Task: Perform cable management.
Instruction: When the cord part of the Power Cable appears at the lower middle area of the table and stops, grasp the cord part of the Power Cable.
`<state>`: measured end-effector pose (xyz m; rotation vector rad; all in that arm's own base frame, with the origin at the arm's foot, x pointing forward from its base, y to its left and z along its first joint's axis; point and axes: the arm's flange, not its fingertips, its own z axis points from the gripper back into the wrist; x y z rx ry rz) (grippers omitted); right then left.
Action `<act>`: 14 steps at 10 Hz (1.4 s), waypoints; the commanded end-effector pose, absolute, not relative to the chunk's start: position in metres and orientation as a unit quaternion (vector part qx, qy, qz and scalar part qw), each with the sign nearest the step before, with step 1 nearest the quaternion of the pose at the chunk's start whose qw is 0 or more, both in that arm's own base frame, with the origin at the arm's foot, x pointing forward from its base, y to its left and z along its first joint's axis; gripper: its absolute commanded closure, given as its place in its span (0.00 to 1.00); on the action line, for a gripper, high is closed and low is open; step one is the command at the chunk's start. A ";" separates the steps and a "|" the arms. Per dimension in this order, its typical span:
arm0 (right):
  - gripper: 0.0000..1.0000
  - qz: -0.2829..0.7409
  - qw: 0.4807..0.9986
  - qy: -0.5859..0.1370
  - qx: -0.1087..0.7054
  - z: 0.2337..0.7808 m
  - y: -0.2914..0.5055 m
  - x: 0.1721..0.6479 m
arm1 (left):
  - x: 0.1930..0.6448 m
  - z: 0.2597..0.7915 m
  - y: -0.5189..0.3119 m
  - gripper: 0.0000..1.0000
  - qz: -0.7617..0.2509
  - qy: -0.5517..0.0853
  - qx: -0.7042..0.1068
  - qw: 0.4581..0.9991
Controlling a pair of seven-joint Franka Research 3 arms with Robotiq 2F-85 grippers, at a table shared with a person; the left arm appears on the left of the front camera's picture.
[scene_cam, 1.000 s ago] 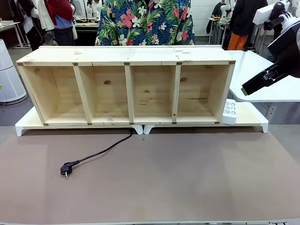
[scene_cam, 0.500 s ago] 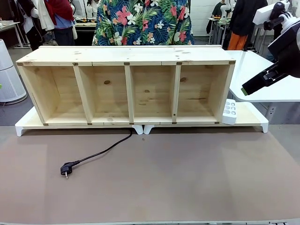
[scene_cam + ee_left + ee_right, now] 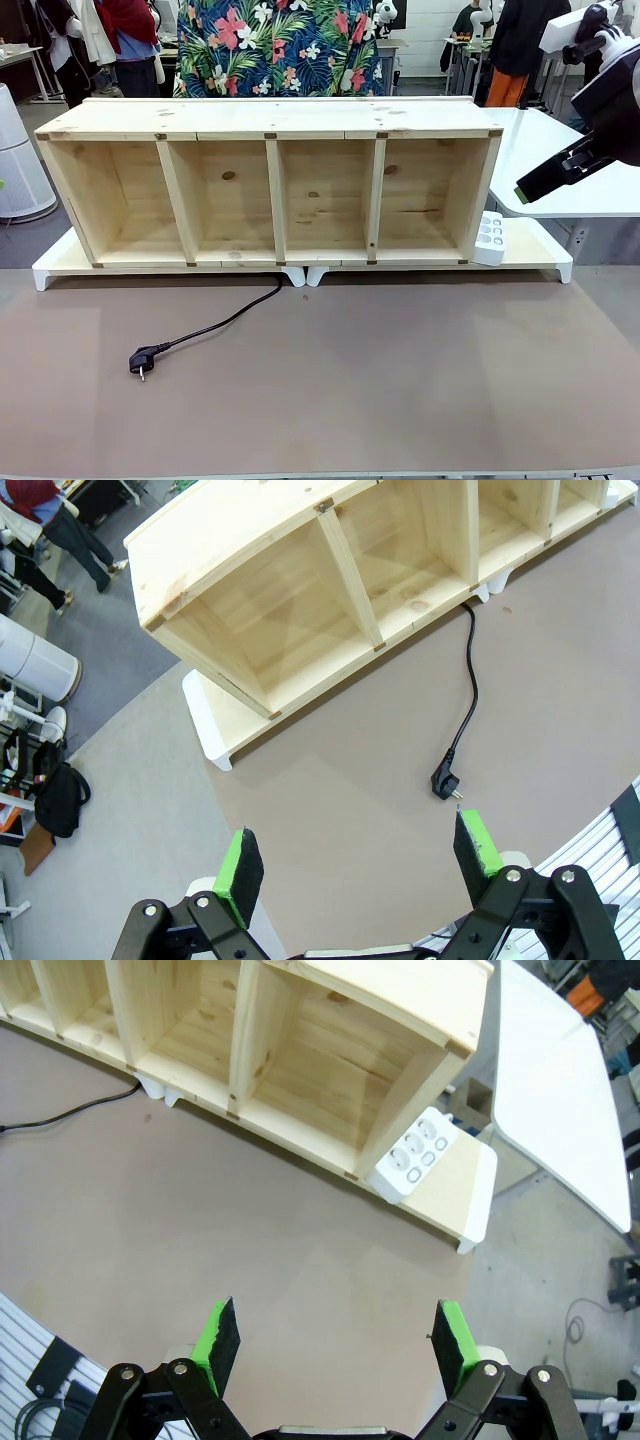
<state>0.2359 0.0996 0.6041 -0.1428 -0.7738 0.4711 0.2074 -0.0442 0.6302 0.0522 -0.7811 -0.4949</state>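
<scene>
The cable (image 3: 215,325) is a thin black cord lying on the brown table mat. It runs from under the middle of the wooden shelf (image 3: 270,118) toward the front left and ends in a black plug (image 3: 143,360). In the left wrist view the cable (image 3: 471,680) and its plug (image 3: 446,783) lie just beyond my left gripper (image 3: 358,855), which hangs high above the mat, open and empty. My right gripper (image 3: 335,1335) is also open and empty, high over the mat in front of the shelf's right end. A short stretch of the cable (image 3: 70,1112) shows at that view's left edge.
A white multi-socket power block (image 3: 490,238) stands on the white base board beside the shelf's right end. A person in a floral shirt (image 3: 280,45) stands behind the shelf. Part of the right arm (image 3: 600,110) hangs at the upper right. A white table (image 3: 560,160) lies beyond.
The person in the floral shirt has shifted to the left behind the shelf. The cable and both arms have not moved.
</scene>
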 end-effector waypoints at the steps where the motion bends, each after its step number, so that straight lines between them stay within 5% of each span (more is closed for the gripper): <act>1: 0.00 0.227 0.897 -0.373 -0.069 0.604 0.100 0.236 | 0.206 0.631 -0.044 0.00 -0.236 -0.379 0.024 0.895; 14: 0.00 0.630 0.709 -0.313 -0.055 0.606 0.361 0.280 | 0.206 0.631 -0.044 0.00 -0.236 -0.379 0.024 0.895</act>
